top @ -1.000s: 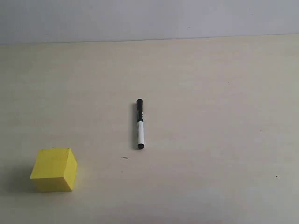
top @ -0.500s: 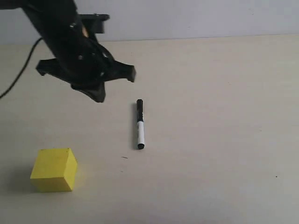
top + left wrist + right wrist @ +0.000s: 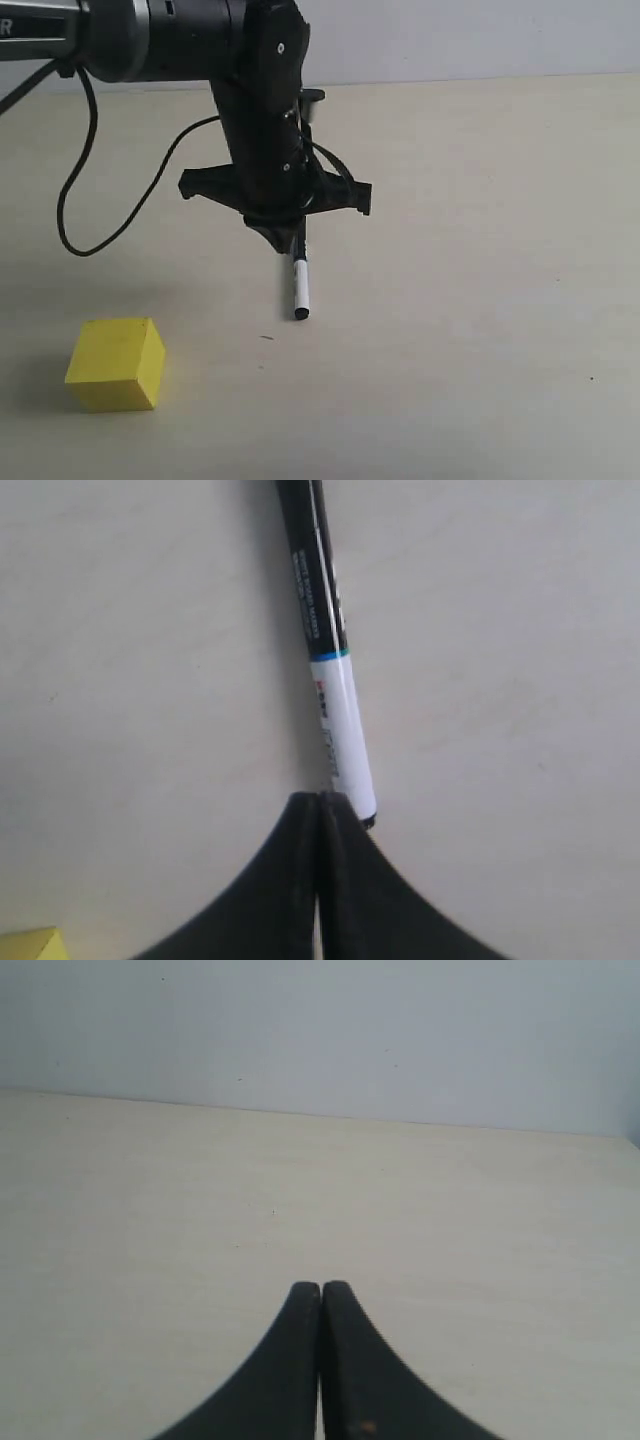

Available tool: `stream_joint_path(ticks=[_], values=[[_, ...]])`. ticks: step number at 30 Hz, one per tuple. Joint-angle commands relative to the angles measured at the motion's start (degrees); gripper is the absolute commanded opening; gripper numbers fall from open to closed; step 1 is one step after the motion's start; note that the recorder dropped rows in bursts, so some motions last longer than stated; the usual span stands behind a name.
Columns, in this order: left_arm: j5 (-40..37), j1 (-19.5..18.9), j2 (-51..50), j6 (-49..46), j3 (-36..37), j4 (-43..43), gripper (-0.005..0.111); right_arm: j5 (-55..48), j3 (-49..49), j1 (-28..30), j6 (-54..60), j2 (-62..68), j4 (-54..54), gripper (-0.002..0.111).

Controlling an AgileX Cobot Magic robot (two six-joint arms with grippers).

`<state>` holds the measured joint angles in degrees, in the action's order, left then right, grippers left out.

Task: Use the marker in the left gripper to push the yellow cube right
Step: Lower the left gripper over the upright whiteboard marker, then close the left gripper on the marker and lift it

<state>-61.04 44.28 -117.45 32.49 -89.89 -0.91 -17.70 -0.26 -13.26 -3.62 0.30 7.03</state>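
The marker lies flat on the table, white barrel toward the front, its black cap hidden behind my left gripper. In the left wrist view the marker stretches away from the left gripper, whose fingers are pressed together with nothing between them; the marker's black end sits just beside one fingertip. The yellow cube rests at the front left, well apart from the gripper, and only its corner shows in the left wrist view. My right gripper is shut and empty above bare table.
The pale wooden table runs back to a grey wall. A black cable loops down from the left arm over the table's left side.
The left arm came in from the upper left and moved right and down until its shut gripper stands over the marker's cap. Marker and cube have not moved.
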Motion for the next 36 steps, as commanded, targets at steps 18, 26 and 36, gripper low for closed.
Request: stream_joint_path(ticks=[18,26,36], values=[[7.63,0.29,-6.95,4.27,-0.65,0.44,0.041,0.61,0.26,-0.03,0.49,-0.3,-0.22,0.0],[8.61,0.29,-9.35,4.61,-0.65,0.91,0.041,0.22,0.26,-0.03,0.49,-0.3,-0.22,0.0],[9.5,0.29,-9.93,4.91,-0.65,0.91,0.041,0.22,0.26,-0.03,0.49,-0.3,-0.22,0.0]])
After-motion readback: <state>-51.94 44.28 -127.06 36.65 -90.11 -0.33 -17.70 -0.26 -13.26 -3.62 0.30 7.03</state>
